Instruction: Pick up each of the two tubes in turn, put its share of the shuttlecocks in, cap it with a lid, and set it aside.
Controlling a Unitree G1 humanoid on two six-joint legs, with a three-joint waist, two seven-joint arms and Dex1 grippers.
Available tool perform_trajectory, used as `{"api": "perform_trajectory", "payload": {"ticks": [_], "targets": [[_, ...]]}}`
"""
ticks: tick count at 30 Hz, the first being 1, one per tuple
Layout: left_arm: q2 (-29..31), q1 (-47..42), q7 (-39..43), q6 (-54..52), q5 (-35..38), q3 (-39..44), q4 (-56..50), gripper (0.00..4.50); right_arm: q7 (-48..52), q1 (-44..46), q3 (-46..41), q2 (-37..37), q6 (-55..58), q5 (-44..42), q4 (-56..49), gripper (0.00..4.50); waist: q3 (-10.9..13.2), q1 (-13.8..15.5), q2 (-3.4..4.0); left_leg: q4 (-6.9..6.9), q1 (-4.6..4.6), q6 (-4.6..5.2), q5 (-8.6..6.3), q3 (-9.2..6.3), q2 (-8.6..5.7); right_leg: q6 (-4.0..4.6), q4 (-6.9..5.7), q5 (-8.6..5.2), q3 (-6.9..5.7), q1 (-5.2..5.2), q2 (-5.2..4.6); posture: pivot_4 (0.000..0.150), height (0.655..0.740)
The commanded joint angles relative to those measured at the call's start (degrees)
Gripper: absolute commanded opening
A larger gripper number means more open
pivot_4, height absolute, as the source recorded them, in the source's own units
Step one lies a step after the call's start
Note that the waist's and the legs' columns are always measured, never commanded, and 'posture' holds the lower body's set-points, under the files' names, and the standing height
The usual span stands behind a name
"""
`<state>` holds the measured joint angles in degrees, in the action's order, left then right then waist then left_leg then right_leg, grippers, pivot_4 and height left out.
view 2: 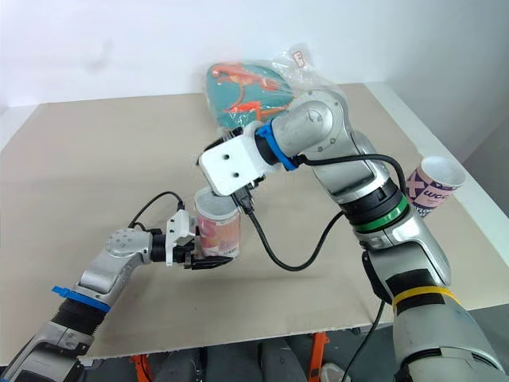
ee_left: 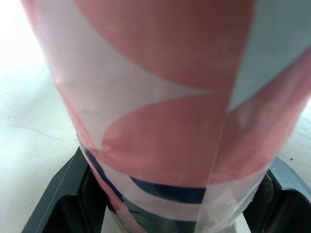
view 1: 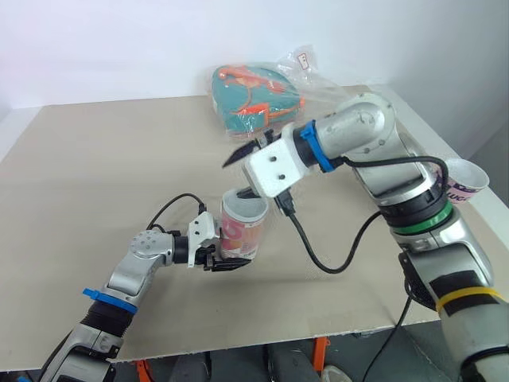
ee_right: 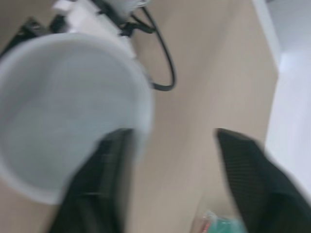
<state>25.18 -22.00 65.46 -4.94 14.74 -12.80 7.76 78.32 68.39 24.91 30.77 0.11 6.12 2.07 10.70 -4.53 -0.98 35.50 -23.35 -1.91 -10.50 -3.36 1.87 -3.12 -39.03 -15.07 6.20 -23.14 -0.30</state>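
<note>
We see our left gripper (view 1: 227, 263) clamped on the tube (view 1: 243, 227), upright on the table (view 1: 95, 175); our right gripper (ee_right: 170, 133) hangs half open, empty, just over its mouth; the second tube (view 1: 465, 181) sits at the right edge

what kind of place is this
Probably a robot testing lab: a plain beige table against a bare white wall, with a tube and a plastic bag.
</note>
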Motion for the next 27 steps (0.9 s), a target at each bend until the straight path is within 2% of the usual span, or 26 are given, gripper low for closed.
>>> {"api": "perform_trajectory", "payload": {"ticks": [1, 5, 9, 13, 16, 21, 27], "targets": [[0.83, 0.97, 0.17, -0.39, -1.03, -0.53, 0.3, 3.08, -0.96, 1.56, -0.41, -1.0, 0.59, 0.51, 2.23, 3.34, 0.0, 0.0, 0.0, 0.0, -0.01, 0.0, 0.0, 0.0, 0.0, 0.0, 0.0, 0.0, 0.0, 0.0, 0.0, 0.15, 0.7387], [0.74, 0.71, 0.24, -0.23, -1.02, -0.65, 0.68, 3.08, 0.7, 2.35, -2.47, -0.38, 2.39, -2.22, 1.96, 3.34, 0.0, 0.0, 0.0, -0.01, -0.02, 0.0, 0.0, 0.01, 0.0, 0.01, 0.0, 0.0, 0.0, -0.02, 0.0, 0.15, 0.7387], [0.59, 0.46, 0.34, -0.08, -1.04, -0.79, 0.98, 3.08, 6.28, 2.73, -7.37, 0.07, 10.78, -13.62, 0.66, 3.34, 0.02, 0.02, -0.01, -0.01, -0.1, 0.0, 0.0, -0.01, -0.02, -0.01, 0.01, -0.03, 0.01, -0.04, -0.01, 0.15, 0.7387], [0.61, 0.53, 0.42, -0.04, -0.99, -0.82, 1.0, 3.08, 8.12, 4.04, -9.68, 0.55, 14.84, -17.75, 3.56, 3.34, 0.02, 0.02, -0.01, -0.04, -0.11, 0.0, 0.0, -0.02, -0.05, -0.03, 0.01, -0.08, 0.04, -0.04, -0.04, 0.15, 0.7387], [0.66, 0.62, 0.46, -0.02, -1.01, -0.82, 1.01, 3.08, 8.51, 3.91, -9.74, 0.61, 14.95, -18.22, 6.02, 2.56, 0.02, 0.02, -0.01, -0.07, -0.1, 0.0, 0.0, -0.02, -0.05, -0.04, 0.01, -0.09, 0.04, -0.04, -0.04, 0.15, 0.7387], [0.66, 0.68, 0.39, 0.02, -1.06, -0.81, 1.05, 3.08, 8.7, 2.79, -8.65, -0.13, 15.07, -18.19, 8.59, 0.16, 0.02, 0.02, -0.01, -0.07, -0.11, 0.0, 0.0, -0.01, -0.06, -0.05, 0.01, -0.1, 0.04, -0.06, -0.04, 0.15, 0.7387], [0.77, 0.9, 0.25, -0.03, -1.15, -0.78, 0.85, 3.08, 11.12, 2.19, -7.83, -0.03, 17.09, -19.52, 7.41, 0.07, 0.02, 0.02, 0.0, -0.08, -0.17, 0.0, 0.0, -0.03, -0.07, -0.07, 0.01, -0.13, 0.06, -0.09, -0.04, 0.15, 0.7387]]}}
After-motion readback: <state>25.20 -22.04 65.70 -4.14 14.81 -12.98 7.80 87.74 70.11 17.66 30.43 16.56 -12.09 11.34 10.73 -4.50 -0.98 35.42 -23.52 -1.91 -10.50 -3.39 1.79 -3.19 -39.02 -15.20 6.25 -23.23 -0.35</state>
